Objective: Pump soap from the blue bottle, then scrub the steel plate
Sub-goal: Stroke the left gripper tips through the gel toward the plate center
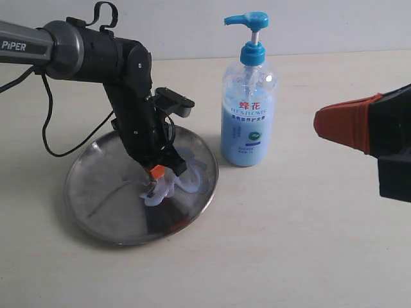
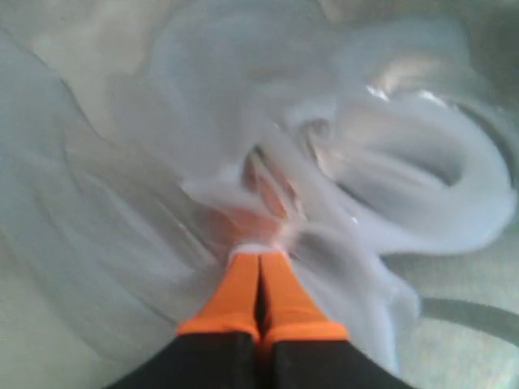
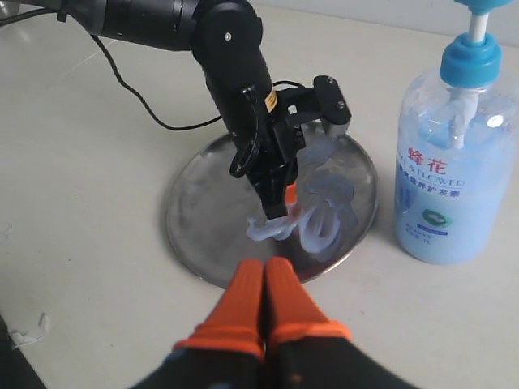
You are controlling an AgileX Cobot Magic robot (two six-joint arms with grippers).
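Note:
The steel plate [image 1: 103, 192] lies on the table at the left, also seen from the right wrist [image 3: 211, 219]. Pale blue soap [image 1: 192, 176] is smeared in glossy squiggles over its right half [image 2: 422, 186] [image 3: 324, 215]. My left gripper [image 1: 154, 187] is shut with nothing in it, its orange tips [image 2: 261, 253] pressed down into the soap on the plate. The blue bottle [image 1: 248, 115] stands upright just right of the plate [image 3: 446, 178]. My right gripper [image 3: 264, 263] is shut and empty, hanging in the air at the right edge [image 1: 321, 122], away from the bottle.
A black cable [image 1: 48, 122] loops from the left arm over the table behind the plate. The pale tabletop [image 1: 289, 244] stretches in front and to the right.

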